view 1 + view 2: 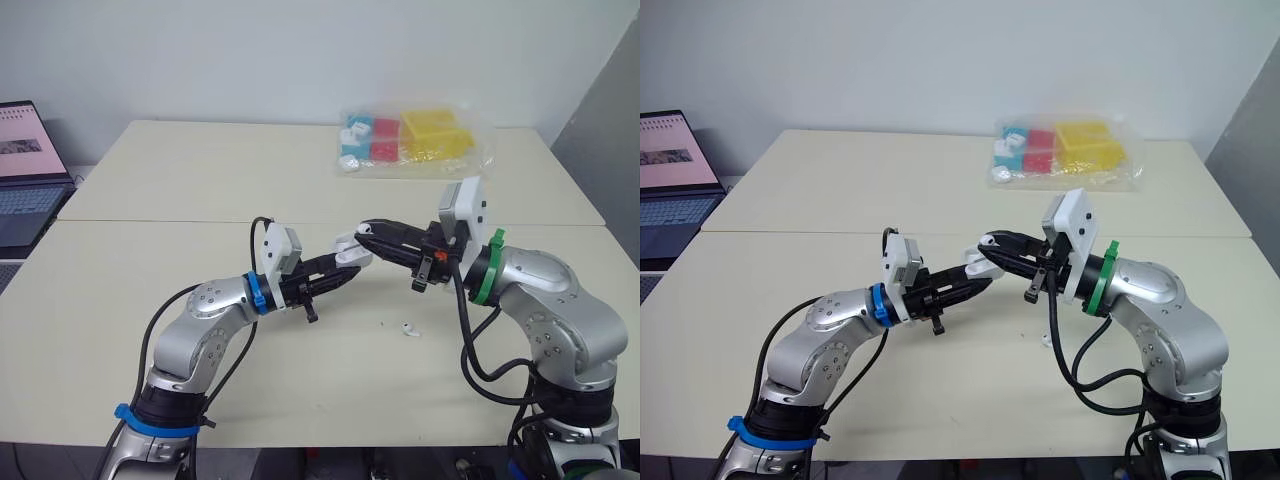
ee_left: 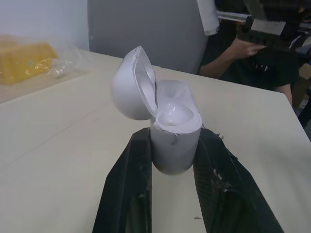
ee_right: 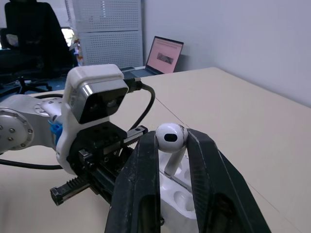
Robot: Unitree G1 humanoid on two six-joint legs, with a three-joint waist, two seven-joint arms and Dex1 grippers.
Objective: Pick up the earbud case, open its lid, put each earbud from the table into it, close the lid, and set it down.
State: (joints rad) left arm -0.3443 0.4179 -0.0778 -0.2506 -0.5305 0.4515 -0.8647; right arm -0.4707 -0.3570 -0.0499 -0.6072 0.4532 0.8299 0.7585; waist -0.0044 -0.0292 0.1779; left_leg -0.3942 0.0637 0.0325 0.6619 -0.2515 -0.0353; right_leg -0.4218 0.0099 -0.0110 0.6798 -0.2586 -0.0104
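My left gripper (image 1: 345, 268) is shut on the white earbud case (image 2: 172, 141), held above the table with its lid (image 2: 131, 87) swung open. My right gripper (image 3: 171, 138) is shut on a white earbud (image 3: 170, 145), pinched by its head. The stem hangs down right at the case's open top (image 3: 181, 194). The two grippers meet tip to tip over the middle of the near table, the right gripper (image 1: 365, 232) just above the case (image 1: 348, 250). A second white earbud (image 1: 408, 329) lies on the table below my right arm.
A clear plastic bag (image 1: 415, 140) of coloured boxes lies at the back right of the far table. An open laptop (image 1: 25, 170) stands at the far left. A seam (image 1: 150, 221) runs between the two tables. A seated person (image 2: 252, 53) is beyond the table.
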